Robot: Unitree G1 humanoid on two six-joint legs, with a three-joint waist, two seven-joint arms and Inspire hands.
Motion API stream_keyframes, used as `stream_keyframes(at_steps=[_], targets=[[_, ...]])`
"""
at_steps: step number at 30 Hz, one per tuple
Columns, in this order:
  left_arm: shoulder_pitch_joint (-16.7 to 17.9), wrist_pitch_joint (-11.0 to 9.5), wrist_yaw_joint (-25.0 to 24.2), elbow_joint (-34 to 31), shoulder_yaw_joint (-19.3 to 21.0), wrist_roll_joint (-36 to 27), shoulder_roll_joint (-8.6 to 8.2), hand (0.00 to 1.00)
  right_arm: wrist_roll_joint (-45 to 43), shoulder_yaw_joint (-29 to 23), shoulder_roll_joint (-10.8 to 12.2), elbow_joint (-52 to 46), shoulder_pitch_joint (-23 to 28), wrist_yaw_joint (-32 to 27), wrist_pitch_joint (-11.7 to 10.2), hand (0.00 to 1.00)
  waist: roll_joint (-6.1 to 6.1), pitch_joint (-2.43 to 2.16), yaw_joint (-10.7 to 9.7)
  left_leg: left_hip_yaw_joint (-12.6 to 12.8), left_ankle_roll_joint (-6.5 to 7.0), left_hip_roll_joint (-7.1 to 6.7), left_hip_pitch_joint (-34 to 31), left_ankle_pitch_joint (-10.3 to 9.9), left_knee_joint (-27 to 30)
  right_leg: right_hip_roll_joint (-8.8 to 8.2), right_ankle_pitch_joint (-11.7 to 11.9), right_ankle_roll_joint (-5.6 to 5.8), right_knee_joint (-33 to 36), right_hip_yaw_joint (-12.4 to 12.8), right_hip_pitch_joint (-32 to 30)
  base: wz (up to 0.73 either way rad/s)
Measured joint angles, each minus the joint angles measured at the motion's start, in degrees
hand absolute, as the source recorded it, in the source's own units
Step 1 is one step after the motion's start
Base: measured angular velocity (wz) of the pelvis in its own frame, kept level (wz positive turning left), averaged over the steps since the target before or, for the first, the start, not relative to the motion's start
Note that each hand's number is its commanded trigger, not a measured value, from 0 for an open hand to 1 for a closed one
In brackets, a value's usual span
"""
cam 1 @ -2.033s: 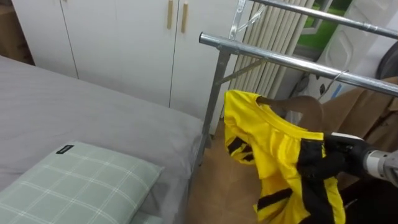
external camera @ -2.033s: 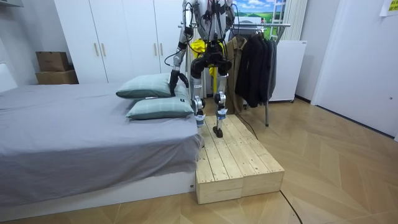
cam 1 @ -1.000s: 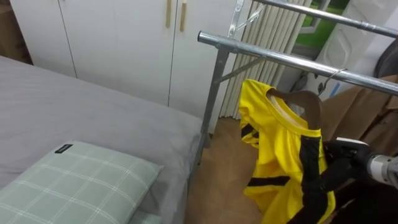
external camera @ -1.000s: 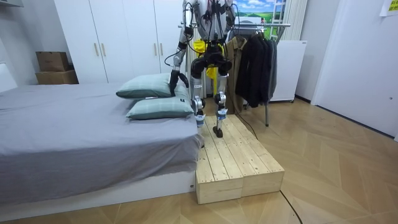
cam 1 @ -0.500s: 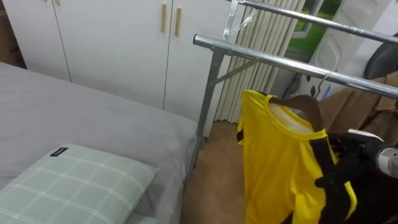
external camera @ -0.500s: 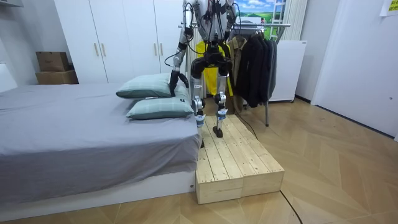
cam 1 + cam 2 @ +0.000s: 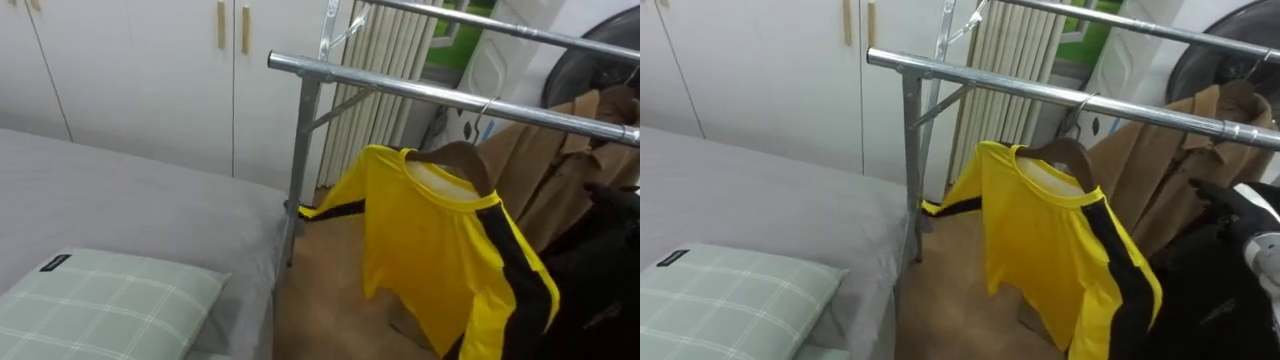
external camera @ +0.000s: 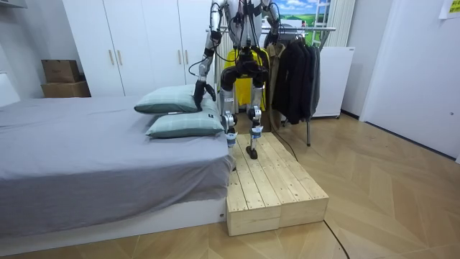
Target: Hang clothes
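On the steel rail (image 7: 400,88), sees yellow jersey (image 7: 430,240) hung by its wooden hanger (image 7: 455,155). Has open right hand (image 7: 1238,215) beside it; risks snagging cloth, dragging hanger off. Holds left hand (image 8: 202,89) by pillow (image 8: 167,101).

The robot stands upright with its back to the room view. Its left arm hangs down and a little out from the body on the room view's left, bent slightly at the elbow. The left hand (image 8: 199,91) is at about hip height. The right arm comes in from the right edge of the eye views, the dark right hand (image 7: 1238,218) beside its silver wrist.
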Motion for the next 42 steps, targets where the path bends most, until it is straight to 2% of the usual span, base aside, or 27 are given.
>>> stream_keyframes(at_steps=[4,8,14,16,18,23,25,27,31,34,36,37,42], targets=[[0.15,0.0,0.0,-0.27,0.64,-0.02,0.01,0.0,0.45,-2.07,-0.03,-2.66,3.35,-0.71,-0.13,0.0,0.33,-0.06,-1.64,-0.08,0.04,-0.01,-0.23,-0.02,0.1,0.14,0.25,0.13,-0.96,0.34,0.08,-0.01],[0.18,-0.01,0.0,-0.94,1.4,-0.02,-0.01,0.0,3.46,-3.08,-0.03,-4.19,4.44,-2.14,-0.16,0.0,0.43,-0.01,-2.28,0.76,0.05,0.01,0.25,-0.01,-0.2,0.35,0.44,0.12,-0.91,1.28,0.0,-0.13],[0.22,-0.01,0.02,-2.74,2.31,0.44,-0.6,0.0,3.01,-6.7,-0.11,-16.81,13.12,-5.36,-0.84,0.0,0.85,0.06,-2.31,1.38,0.19,-0.01,0.2,-0.12,-0.16,0.45,0.54,0.23,-0.97,1.79,-0.21,-0.03],[0.21,-0.17,0.22,-2.87,2.33,0.38,-1.52,0.0,2.5,-6.99,-0.1,-20.21,15.21,-5.83,-1.24,0.0,1.57,-0.13,-2.33,2.09,0.22,-0.05,0.15,-0.13,-0.26,0.54,0.79,0.31,-0.86,2.43,-0.68,-0.16],[0.21,-0.34,0.43,-3.0,2.33,0.31,-1.64,0.0,2.5,-7.74,0.44,-22.33,17.6,-6.64,-1.41,0.0,1.7,-0.19,-2.36,2.29,0.23,-0.06,0.21,-0.12,-0.45,0.56,0.83,0.32,-0.56,2.62,-0.78,-0.07],[0.56,-1.34,2.32,-3.78,2.3,-0.24,-2.09,0.0,3.53,-10.53,4.3,-28.4,27.13,-9.35,-2.46,0.0,1.87,-0.12,-2.43,2.3,0.29,0.01,0.69,-0.18,-0.65,0.58,0.77,0.4,-0.94,2.54,0.07,0.0],[0.71,-1.6,2.96,-3.81,2.31,-1.38,-2.3,0.0,3.28,-10.98,7.26,-31.79,32.63,-9.64,-2.46,0.0,1.88,-0.11,-2.51,2.47,0.42,-0.04,0.65,-0.27,-0.93,0.54,0.56,0.66,-0.96,2.65,-0.04,-0.02],[0.71,-1.65,3.15,-3.81,2.32,-1.43,-2.44,0.0,3.55,-11.01,9.39,-32.21,35.46,-9.64,-2.47,0.0,2.09,-0.03,-2.55,2.52,0.44,-0.05,0.65,-0.28,-0.99,0.5,0.57,0.65,-1.01,2.64,0.01,-0.02],[0.79,-1.85,4.58,-3.78,2.91,-1.35,-4.27,0.0,4.4,-11.08,14.31,-32.16,41.46,-9.63,-2.5,0.0,3.07,0.03,-2.46,2.47,0.49,-0.14,0.71,-0.31,-1.11,0.44,0.53,0.71,-0.92,2.67,0.03,0.0],[1.11,-2.67,5.06,-3.76,2.88,-1.3,-5.07,0.0,4.38,-11.06,16.28,-31.85,44.84,-9.41,-2.61,0.0,4.27,0.07,-2.61,2.53,0.53,-0.18,0.75,-0.33,-1.3,0.46,0.52,0.74,-0.81,2.77,0.03,0.0],[1.41,-2.84,5.34,-3.75,2.87,-1.34,-5.56,0.0,4.45,-10.75,17.41,-29.59,45.09,-9.55,-2.82,0.0,4.69,-0.02,-2.35,3.23,0.52,-0.15,1.55,-0.33,-1.78,0.68,0.38,0.78,-0.83,3.38,0.11,-0.15],[1.84,-2.95,5.47,-3.76,2.85,-1.44,-5.86,0.0,4.53,-10.44,18.23,-28.37,45.24,-9.54,-2.79,0.0,4.84,-0.11,-2.37,3.64,0.51,-0.12,1.92,-0.36,-1.89,0.8,0.1,0.82,-0.57,4.05,0.15,-0.19],[1.89,-2.96,5.78,-3.76,2.87,-2.14,-6.36,0.0,5.18,-9.97,21.64,-27.88,46.37,-9.53,-2.88,0.0,5.1,-0.04,-2.66,4.09,0.5,-0.09,2.2,-0.49,-1.92,0.89,0.05,0.8,-0.24,4.27,0.13,-0.06]])
